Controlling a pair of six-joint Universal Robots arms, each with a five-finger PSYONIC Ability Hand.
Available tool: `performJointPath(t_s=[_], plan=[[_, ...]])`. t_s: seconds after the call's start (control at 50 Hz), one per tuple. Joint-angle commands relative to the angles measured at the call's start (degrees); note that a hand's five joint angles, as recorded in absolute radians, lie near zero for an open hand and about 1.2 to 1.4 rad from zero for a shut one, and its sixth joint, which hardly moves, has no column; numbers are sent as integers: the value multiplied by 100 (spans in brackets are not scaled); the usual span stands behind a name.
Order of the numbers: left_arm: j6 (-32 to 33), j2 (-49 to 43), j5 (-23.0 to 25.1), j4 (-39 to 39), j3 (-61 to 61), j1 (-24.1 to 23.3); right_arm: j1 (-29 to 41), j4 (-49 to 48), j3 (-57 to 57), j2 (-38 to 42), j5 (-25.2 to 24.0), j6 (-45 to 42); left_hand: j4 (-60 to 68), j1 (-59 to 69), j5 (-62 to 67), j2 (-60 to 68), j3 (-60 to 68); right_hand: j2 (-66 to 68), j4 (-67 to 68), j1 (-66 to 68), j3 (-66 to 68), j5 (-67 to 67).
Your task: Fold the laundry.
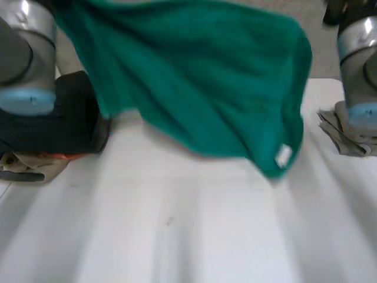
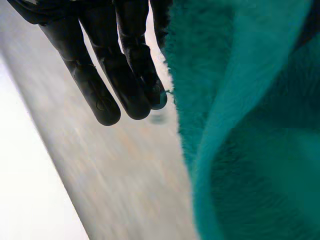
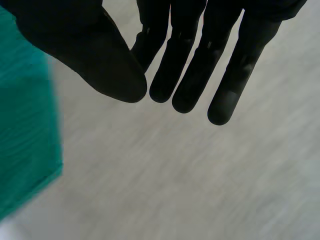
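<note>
Over the tabletop's (image 1: 177, 236) far edge the green towel (image 1: 194, 76) hangs airborne, probably to be spread flat. The right hand (image 3: 185, 65), fingers straight and close, holds nothing. The left hand (image 2: 100, 65) grips the towel.

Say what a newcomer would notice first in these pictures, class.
A big green towel spreads across the far side of the white table, a white tag at its low corner. A dark pile of clothes sits by the left arm, a beige cloth by the right. The left hand grips the towel and the right hand is open, fingers straight.
</note>
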Motion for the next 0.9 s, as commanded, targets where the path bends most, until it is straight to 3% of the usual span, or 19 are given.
performJointPath(t_s=[0.02, 0.12, 0.3, 0.32, 0.4, 0.46, 0.5, 0.72, 0.9], plan=[[-415, 473, 122, 53, -258, 46, -28, -654, 198, -590, -579, 317, 1113, 1383, 1293, 1132, 1164, 1242, 1136, 1568, 1179, 1046], [-521, 781, 298, -309, -1190, 142, -133, -65, 576, -871, -887, 326, 1113, 1383, 1293, 1132, 1164, 1242, 1136, 1568, 1179, 1046], [-468, 1283, 553, -99, -3264, 160, -318, 885, 1903, -1021, -1626, 220, 1113, 1383, 1293, 1132, 1164, 1242, 1136, 1568, 1179, 1046], [-451, 1405, 658, 67, -3527, 143, -335, 1016, 2078, -1004, -1730, 212, 1113, 1383, 1293, 1132, 1164, 641, 534, 966, 577, 444], [-424, 1835, 966, 463, -3994, 37, -397, 1332, 2299, -838, -1784, 273, 1113, 1383, 1293, 1132, 1164, -4383, -4490, -4058, -4447, -4580], [-380, 2108, 1081, 526, -4083, -24, -423, 1570, 2282, -679, -1784, 439, 1113, 1383, 1293, 1132, 1164, -4730, -4836, -4404, -4793, -4926], [-301, 2381, 1142, 412, -4101, -112, -397, 1860, 2186, -512, -1784, 781, 1113, 1383, 1293, 1132, 1164, -5720, -5827, -5394, -5783, -5917], [-275, 3277, 1397, -738, -3592, -446, 287, 2380, 1755, 234, -1714, 3338, 1113, 1383, 1293, 1132, 1164, -5758, -5864, -5432, -5821, -5954], [-345, 3805, 1441, -1258, -3275, -710, 1079, 1809, 991, 1324, -1565, 3771, 1113, 1383, 1293, 1132, 1164, -5758, -5864, -5432, -5821, -5954]])
